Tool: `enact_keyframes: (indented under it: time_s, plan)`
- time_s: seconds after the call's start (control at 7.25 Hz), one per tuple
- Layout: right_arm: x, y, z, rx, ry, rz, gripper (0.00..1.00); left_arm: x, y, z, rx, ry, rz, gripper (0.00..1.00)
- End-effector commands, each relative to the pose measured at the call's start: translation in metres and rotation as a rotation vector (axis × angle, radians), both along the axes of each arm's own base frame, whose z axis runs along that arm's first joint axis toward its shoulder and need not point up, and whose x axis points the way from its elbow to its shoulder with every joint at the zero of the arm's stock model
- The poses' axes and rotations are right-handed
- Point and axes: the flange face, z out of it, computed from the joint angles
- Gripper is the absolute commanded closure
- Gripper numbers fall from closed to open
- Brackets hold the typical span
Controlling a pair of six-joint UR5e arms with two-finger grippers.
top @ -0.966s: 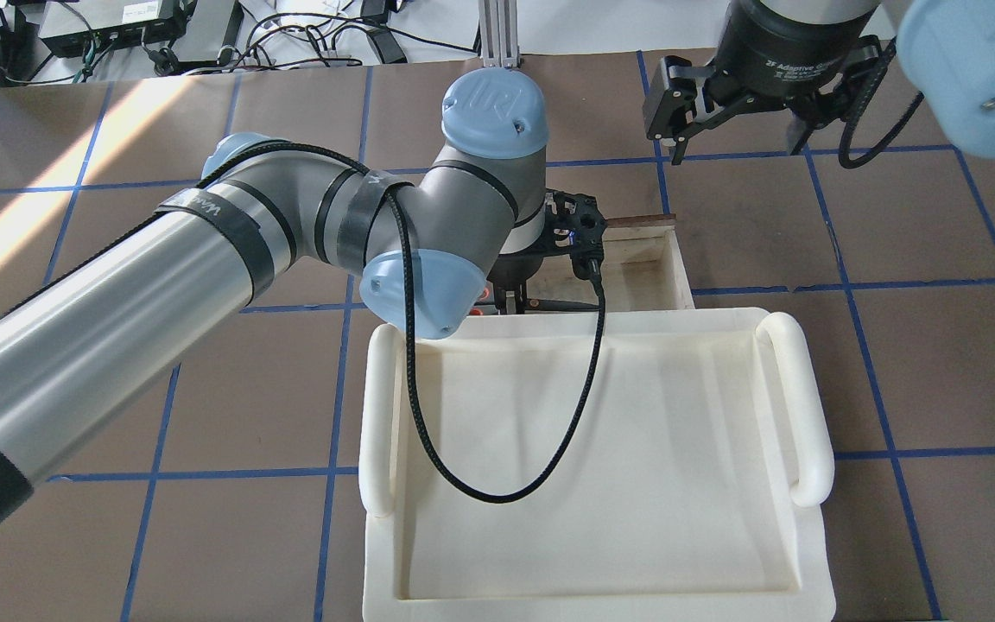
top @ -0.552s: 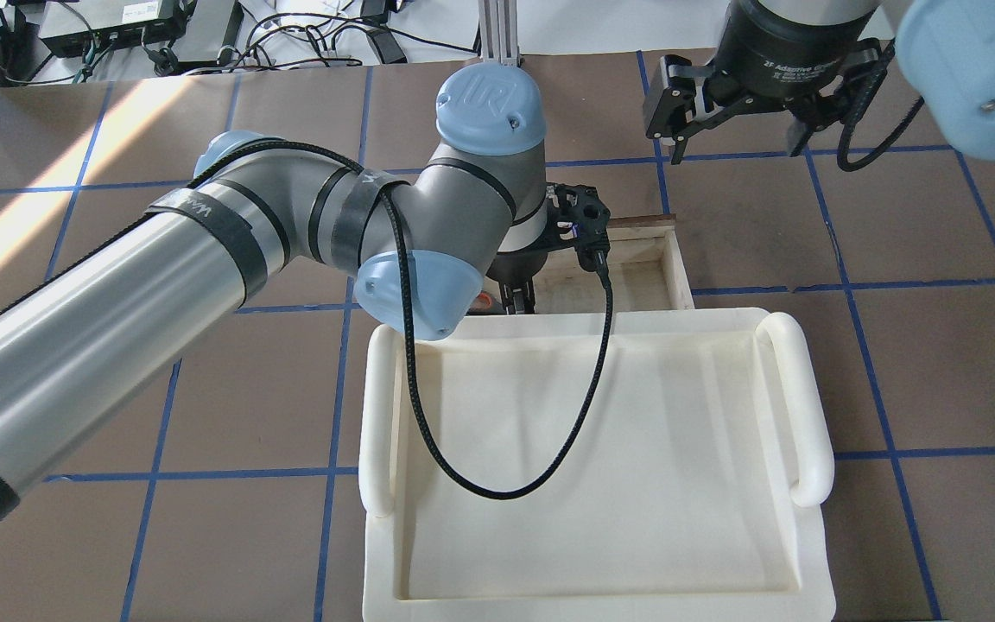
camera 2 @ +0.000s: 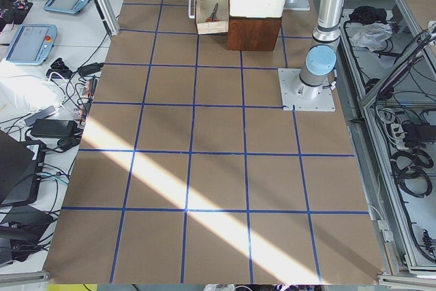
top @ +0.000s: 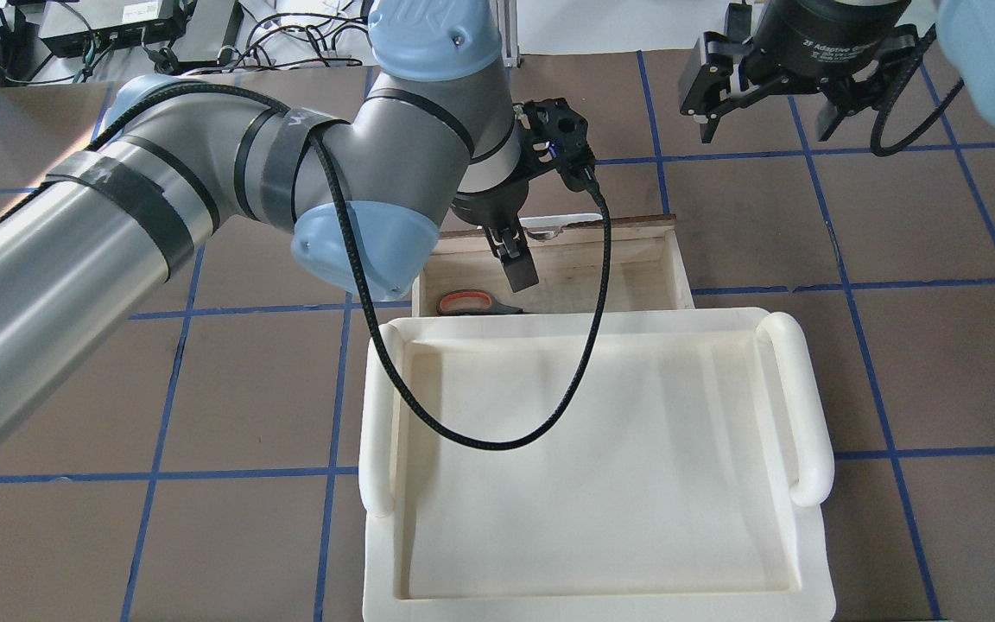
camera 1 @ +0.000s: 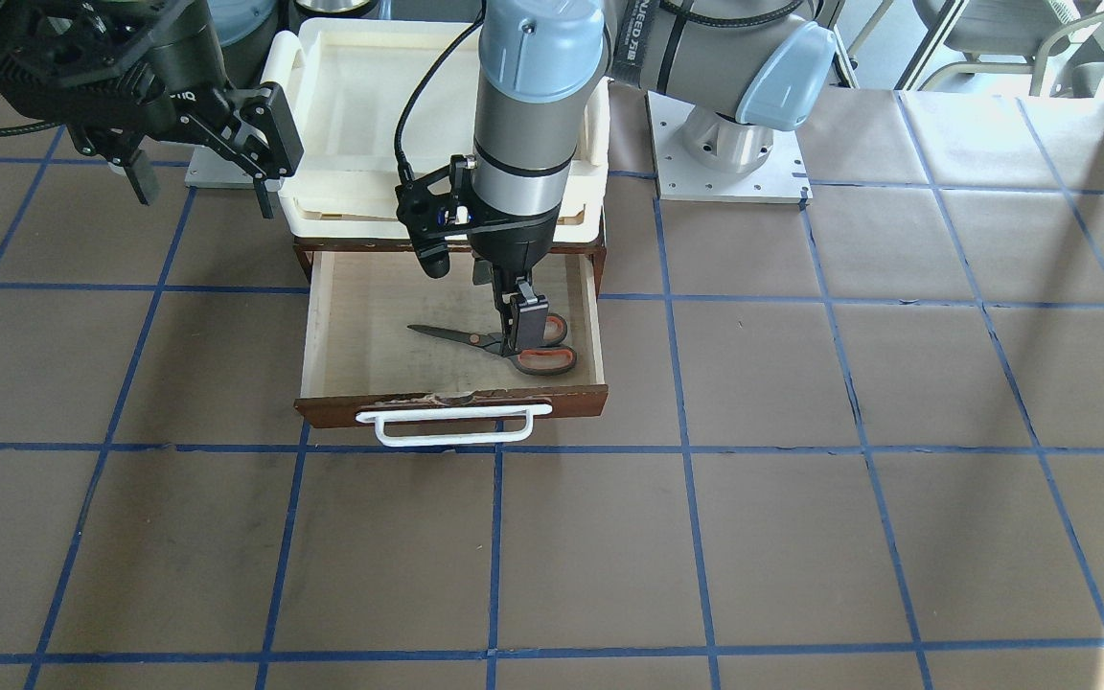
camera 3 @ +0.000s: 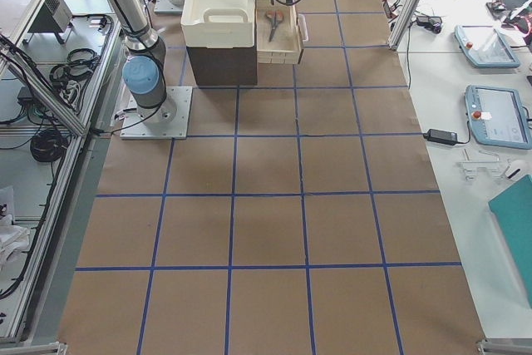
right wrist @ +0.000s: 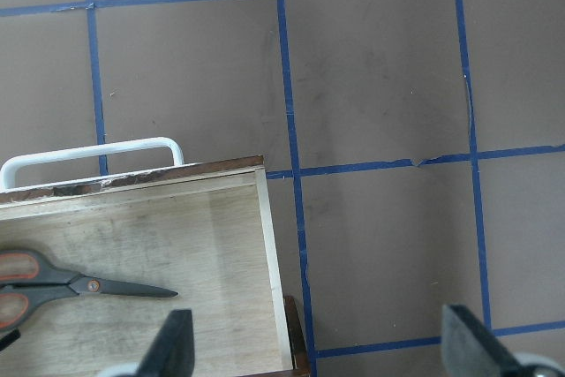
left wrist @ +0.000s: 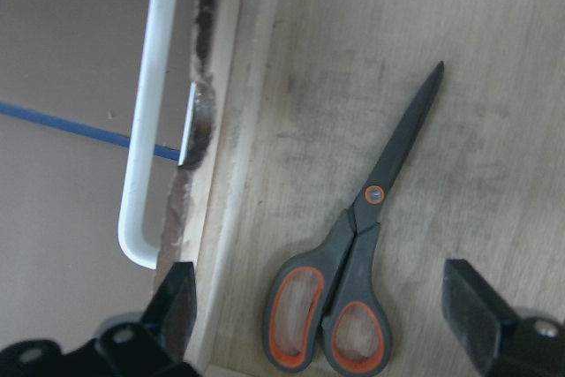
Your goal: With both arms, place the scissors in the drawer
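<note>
Fingers, left gripper [left wrist: 322, 311]: spread apart, empty, hovering above scissors [left wrist: 353, 249].
Fingers, right gripper [right wrist: 320, 343]: spread apart, empty, upper left of front-facing view.
Scissors position: flat on open drawer [camera 1: 370, 311] floor, mid-frame.

Bright, uneven daylight. A pale sun stripe crosses the table [top: 74, 155] well to the left of the left gripper [top: 515, 259]; up close, its fingertips [left wrist: 172, 306] look soft and blurry.

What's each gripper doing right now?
Left gripper: open, empty, over the scissors in the drawer.
Right gripper: open, holding nothing.
</note>
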Motion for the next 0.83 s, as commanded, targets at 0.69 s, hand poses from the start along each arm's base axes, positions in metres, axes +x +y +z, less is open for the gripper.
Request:
enact_keyframes:
  time_s: [0.69]
  plan:
    - [0.022, 0.005, -0.013, 0.012, -0.007, 0.034, 0.00, 0.182, -0.029, 0.111, 0.116, 0.063, 1.026, 0.00]
